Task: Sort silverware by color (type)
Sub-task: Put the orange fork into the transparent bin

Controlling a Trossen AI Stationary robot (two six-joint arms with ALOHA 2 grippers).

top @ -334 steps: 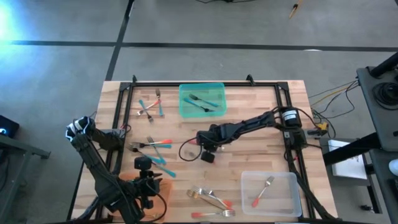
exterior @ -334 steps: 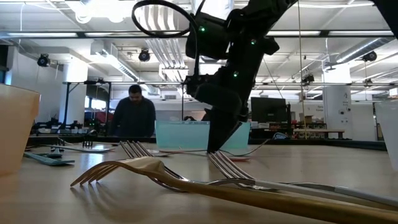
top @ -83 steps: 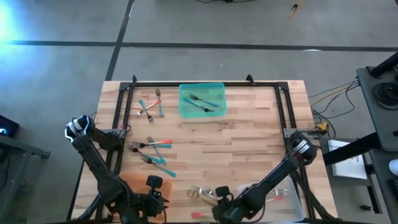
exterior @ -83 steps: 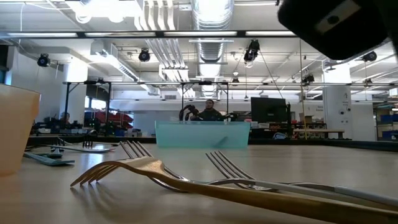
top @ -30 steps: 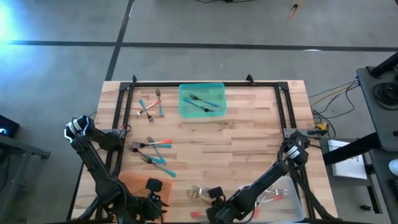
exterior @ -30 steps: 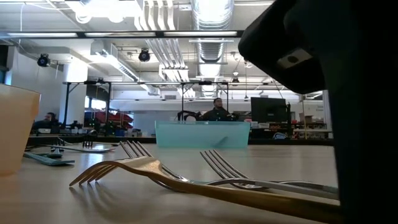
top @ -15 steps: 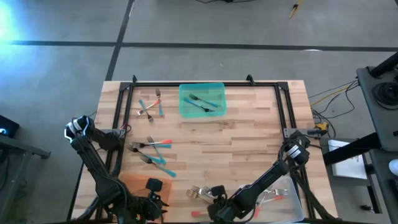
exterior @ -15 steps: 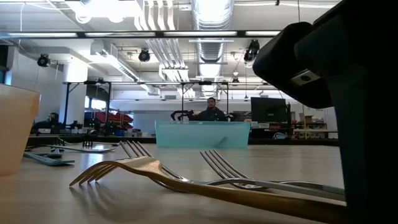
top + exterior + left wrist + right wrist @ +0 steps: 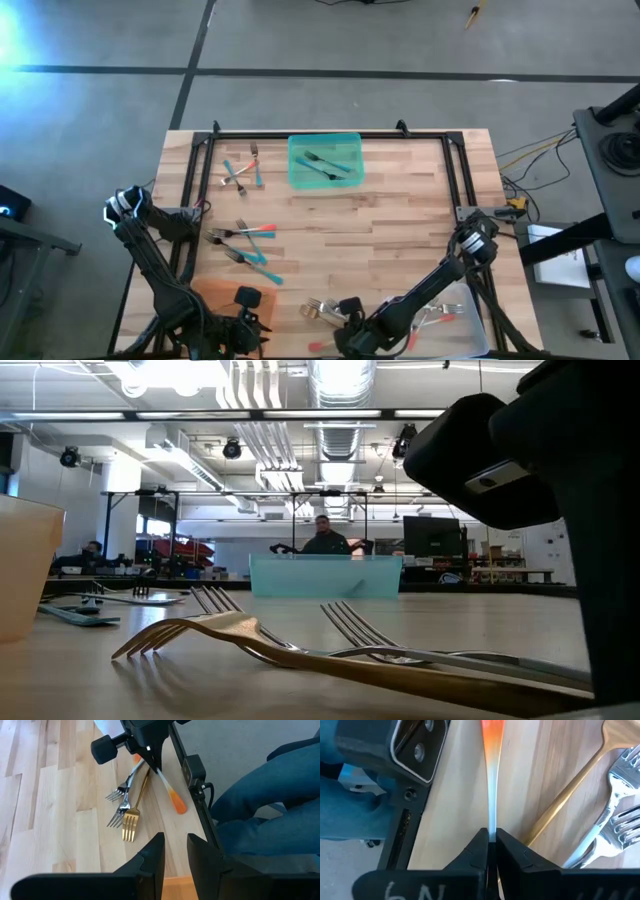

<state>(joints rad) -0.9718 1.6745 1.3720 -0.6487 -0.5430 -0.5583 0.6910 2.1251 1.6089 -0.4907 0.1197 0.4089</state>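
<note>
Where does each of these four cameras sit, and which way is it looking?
High view: above the table, looking straight down; both arms show, and the right end effector by the near edge.
Low view: at tabletop height, looking level past a gold fork into the room; the right arm looms dark on one side.
Left wrist view: looks past the left end effector at the forks.
Right wrist view: looks past its own shut fingers, pinching a coral fork.
Both wrist views share that coral fork.
</note>
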